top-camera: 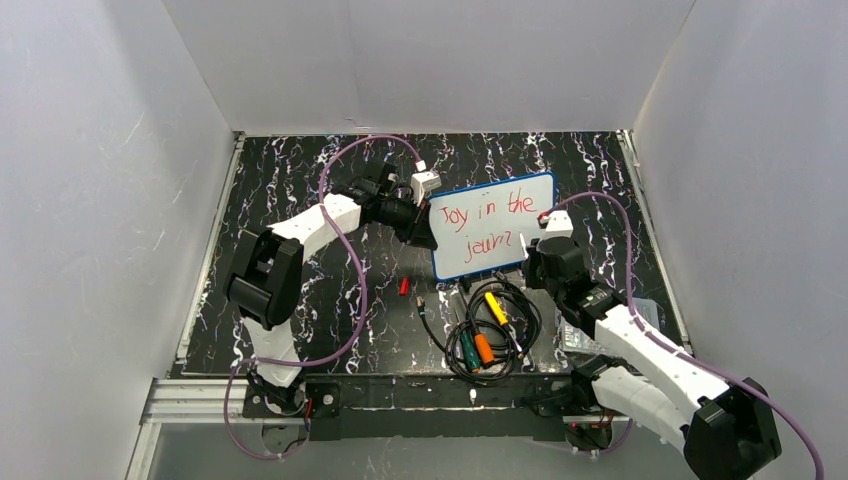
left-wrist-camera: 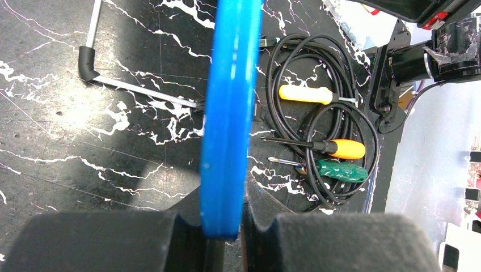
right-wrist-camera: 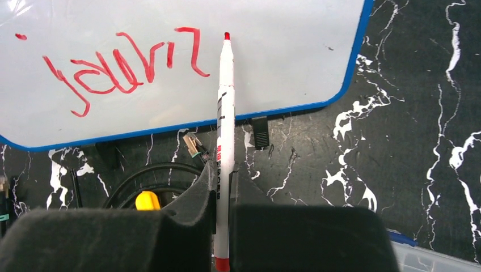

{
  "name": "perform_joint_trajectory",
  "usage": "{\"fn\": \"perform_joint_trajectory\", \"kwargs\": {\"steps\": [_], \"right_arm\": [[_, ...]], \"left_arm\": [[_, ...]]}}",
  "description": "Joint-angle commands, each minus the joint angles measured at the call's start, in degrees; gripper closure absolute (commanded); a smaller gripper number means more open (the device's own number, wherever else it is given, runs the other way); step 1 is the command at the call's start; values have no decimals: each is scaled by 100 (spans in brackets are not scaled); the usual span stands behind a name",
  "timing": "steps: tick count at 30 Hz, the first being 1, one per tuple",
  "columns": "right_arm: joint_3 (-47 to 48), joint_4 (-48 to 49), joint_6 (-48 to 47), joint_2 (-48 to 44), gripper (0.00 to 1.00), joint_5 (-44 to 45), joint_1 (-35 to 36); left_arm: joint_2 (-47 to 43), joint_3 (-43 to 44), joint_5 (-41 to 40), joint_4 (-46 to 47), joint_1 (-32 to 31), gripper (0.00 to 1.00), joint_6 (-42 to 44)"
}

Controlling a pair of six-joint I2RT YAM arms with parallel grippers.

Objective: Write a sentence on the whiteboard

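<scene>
The top view is bright, even and sharp; the white walls [top-camera: 90, 200] look pale grey. In the left wrist view the whiteboard [left-wrist-camera: 227, 113] edge is blurred, too near the lens, and the table [left-wrist-camera: 68, 124] shows dull sheen at 9 o'clock. The right wrist view has slight glare at 11 o'clock.

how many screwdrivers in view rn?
3, all lying on the black cable coil near the whiteboard: yellow handle farthest, orange handle nearer, green handle beside it. Others could hide behind the board.
</scene>
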Motion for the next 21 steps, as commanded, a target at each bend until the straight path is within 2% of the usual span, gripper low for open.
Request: {"fn": "perform_joint_trajectory", "kwargs": {"steps": [1, 11, 21], "right_arm": [[-9, 367, -122, 96, 99, -228, -18], [36, 432, -115, 488, 99, -354, -18], [95, 224, 66, 579, 99, 186, -18]], "left_arm": [[-356, 231, 196, -116, -35, 100, 128], [-341, 239, 196, -123, -35, 100, 127], [-340, 236, 205, -123, -35, 100, 131]]}}
